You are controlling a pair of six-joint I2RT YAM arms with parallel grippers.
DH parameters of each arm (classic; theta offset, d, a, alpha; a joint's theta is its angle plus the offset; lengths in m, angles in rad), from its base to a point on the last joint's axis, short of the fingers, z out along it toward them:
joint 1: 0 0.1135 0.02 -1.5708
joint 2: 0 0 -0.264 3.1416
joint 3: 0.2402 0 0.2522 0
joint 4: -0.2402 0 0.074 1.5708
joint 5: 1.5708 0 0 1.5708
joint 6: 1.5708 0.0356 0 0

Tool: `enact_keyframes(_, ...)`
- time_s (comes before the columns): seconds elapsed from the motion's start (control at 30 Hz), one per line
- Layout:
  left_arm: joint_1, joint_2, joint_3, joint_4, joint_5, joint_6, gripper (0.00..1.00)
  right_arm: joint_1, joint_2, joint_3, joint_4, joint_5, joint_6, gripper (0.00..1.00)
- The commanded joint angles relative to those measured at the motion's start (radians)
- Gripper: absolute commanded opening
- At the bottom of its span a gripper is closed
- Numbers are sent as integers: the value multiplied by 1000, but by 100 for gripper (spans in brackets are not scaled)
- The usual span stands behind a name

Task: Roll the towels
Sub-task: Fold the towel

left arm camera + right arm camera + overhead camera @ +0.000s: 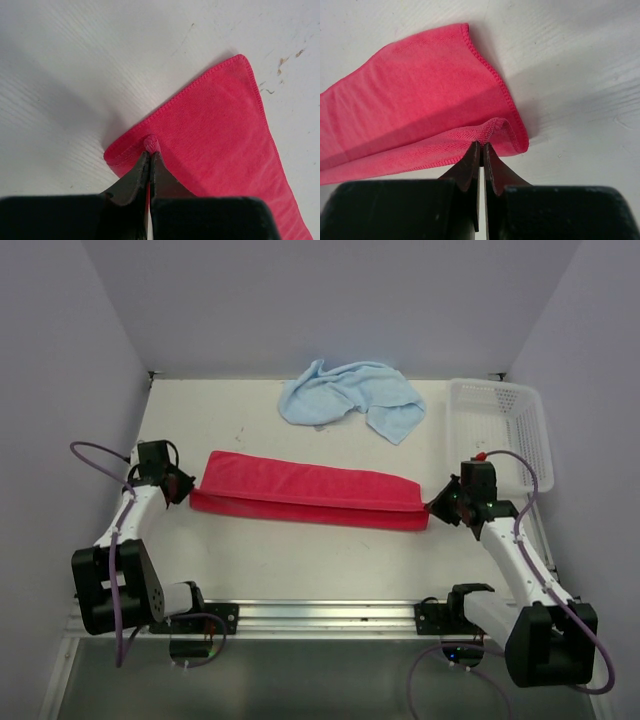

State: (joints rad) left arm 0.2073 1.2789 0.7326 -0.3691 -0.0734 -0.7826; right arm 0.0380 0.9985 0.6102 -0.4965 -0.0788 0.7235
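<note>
1. The red-pink towel (pixel 310 502) lies across the middle of the surface (pixel 300 565). It is folded lengthwise into a long narrow band that runs from near the left edge toward the right edge, with its right end a little closer to the front edge.
2. The left pincer (pixel 185 487) is closed tight on the band's left end. Its wrist view shows a small bunch of cloth nipped between the tips, just inside the near corner.
3. The right pincer (pixel 437 505) is likewise clamped shut on the right end, with a ridge of the doubled layers caught between its tips.
4. Gripping both ends at once seems meant to fold the band's near part over toward its far side. That way the fold lies flat with its hems lined up, and an even band should roll without skewing.
5. The light blue towel (pixel 350 398) sits crumpled by the far edge, right of centre. It is apart from the red one and neither arm touches it, so it looks set aside for its own turn.
6. The white basket (pixel 500 430) stands in the far right corner, probably the place for finished rolls.
7. No roll has been started yet. The next move likely calls for turning the held cloth over toward the band's far side and then letting go of both ends.
</note>
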Motion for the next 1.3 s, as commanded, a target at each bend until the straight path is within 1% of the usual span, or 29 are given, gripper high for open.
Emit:
enact_keyframes(0.0, 7, 39, 79, 87, 6, 3, 0, -6, 55, 66, 65, 53, 17, 0)
enact_keyframes(0.13, 6, 82, 114, 110, 20, 3, 0, -6, 132, 114, 117, 63, 16, 0)
enact_keyframes(0.2, 3, 105, 126, 136, 27, 5, 0, -6, 163, 131, 130, 74, 13, 0)
enact_keyframes(0.47, -22, 230, 201, 157, 40, 2, 0, -6, 310, 203, 176, 77, 19, 0)
enact_keyframes(0.6, -42, 261, 240, 157, 24, 3, 0, -6, 339, 221, 171, 116, 11, 0)
enact_keyframes(0.93, -49, 329, 287, 151, 3, 8, 0, -6, 413, 246, 194, 125, 16, 0)
enact_keyframes(1.27, -49, 379, 330, 160, 12, 11, 0, -6, 462, 278, 197, 134, 16, 0)
